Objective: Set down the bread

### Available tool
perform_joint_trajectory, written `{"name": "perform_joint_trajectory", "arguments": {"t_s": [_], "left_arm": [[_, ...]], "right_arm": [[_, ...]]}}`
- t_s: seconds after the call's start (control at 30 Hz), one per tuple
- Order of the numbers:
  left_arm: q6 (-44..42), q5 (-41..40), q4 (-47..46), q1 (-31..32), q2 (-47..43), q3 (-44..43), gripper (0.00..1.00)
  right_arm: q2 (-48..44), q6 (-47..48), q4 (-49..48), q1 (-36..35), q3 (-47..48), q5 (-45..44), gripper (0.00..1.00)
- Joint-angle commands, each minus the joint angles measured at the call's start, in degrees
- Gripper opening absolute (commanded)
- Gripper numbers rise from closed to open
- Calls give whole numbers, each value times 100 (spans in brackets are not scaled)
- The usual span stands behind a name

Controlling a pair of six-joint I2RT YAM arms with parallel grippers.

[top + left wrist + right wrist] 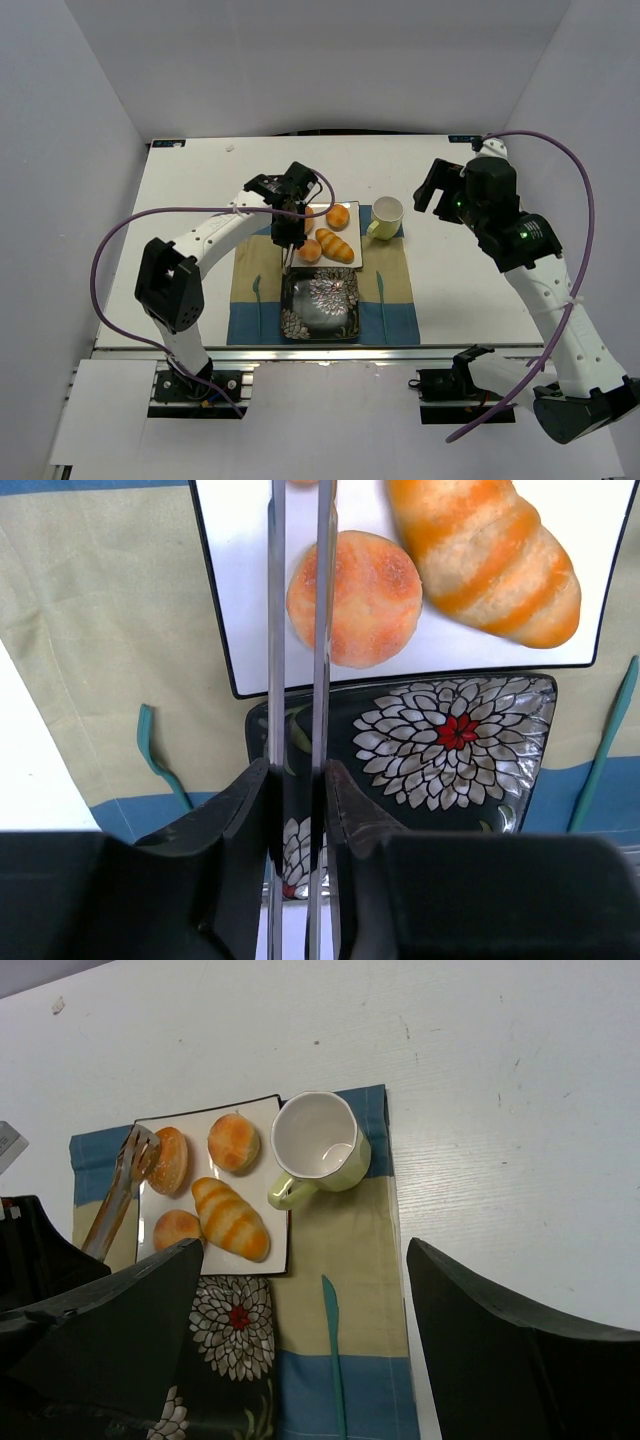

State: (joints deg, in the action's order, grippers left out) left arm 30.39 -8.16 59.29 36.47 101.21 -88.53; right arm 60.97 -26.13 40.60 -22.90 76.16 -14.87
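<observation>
We log the left gripper (pixel 298 772) clamped on the tongs (pixel 322 630). Their tips are beside the bread (pixel 168 1160) on the white plate (pixel 250 580). The right gripper (pixel 303 1260) gapes wide.

No writing, number or brand mark can be read anywhere. The black square plate (pixel 320 305) carries only a white-and-red flower pattern with green leaves. The slim metal tongs (pixel 322 630) show plain steel, and the pale green mug (pixel 322 1145) is unmarked.
</observation>
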Motion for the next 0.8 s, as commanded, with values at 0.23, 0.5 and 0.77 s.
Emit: {"name": "perform_joint_trajectory", "arguments": {"t_s": [0.23, 0.5, 0.77], "left_arm": [[-7, -185, 188, 27, -330, -445, 27], [-95, -414, 539, 18, -154, -1305, 25], [151, 77, 997, 53, -811, -1001, 24]], "right_arm": [[-138, -6, -122, 22, -5, 28, 89], [-138, -6, -157, 22, -22, 81, 89], [-76, 73, -149, 22, 127, -15, 89]]}}
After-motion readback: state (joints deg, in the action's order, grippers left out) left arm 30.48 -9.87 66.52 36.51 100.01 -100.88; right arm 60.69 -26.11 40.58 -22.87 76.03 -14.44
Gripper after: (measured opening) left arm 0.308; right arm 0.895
